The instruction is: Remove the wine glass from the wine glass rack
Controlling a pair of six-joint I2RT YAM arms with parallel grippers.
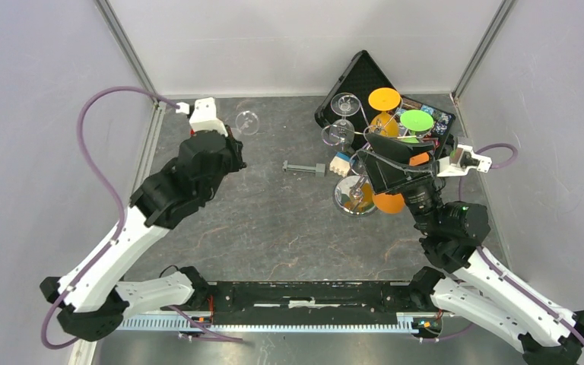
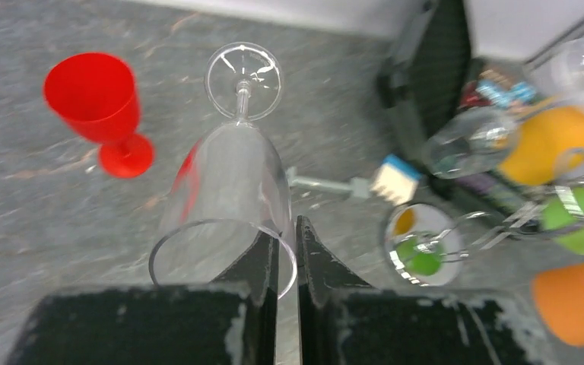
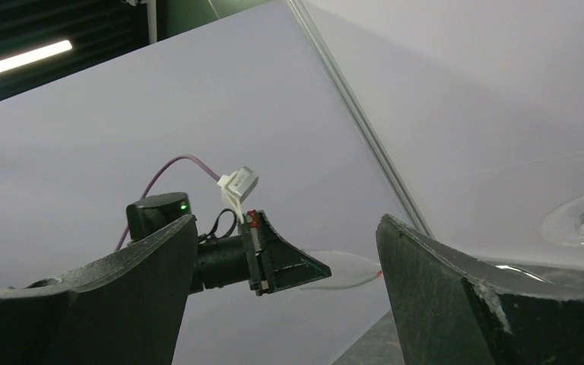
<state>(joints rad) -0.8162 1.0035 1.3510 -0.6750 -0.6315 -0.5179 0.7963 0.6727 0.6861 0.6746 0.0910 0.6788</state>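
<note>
My left end effector [image 2: 287,228] is pinched narrow on the rim of a clear wine glass [image 2: 232,175], one finger inside the bowl and one outside. The glass leans away from the fingers, with its stem and round foot at the far end. I cannot tell whether the foot touches the counter [image 2: 38,198]. Beyond the end effector and to its left a red goblet [image 2: 95,99] stands upright on the counter.

Well off to the right of that end effector stands the wine glass rack [image 1: 355,195], its mirrored round base on the counter and its curled wire arms above. The held glass is clear of it. A small grey tool [image 1: 304,167] with a blue and white block at one end lies between the two.

My right end effector [image 3: 287,224] has its fingers spread wide with nothing between them. From overhead it sits just beside the top of the rack. Orange glasses [image 1: 385,99], a green glass [image 1: 417,120] and clear glasses [image 1: 345,104] hang around it. A black case [image 1: 357,84] leans just behind the rack. In the right wrist view the foot of a clear glass shows at the right edge, just past the right finger.
</note>
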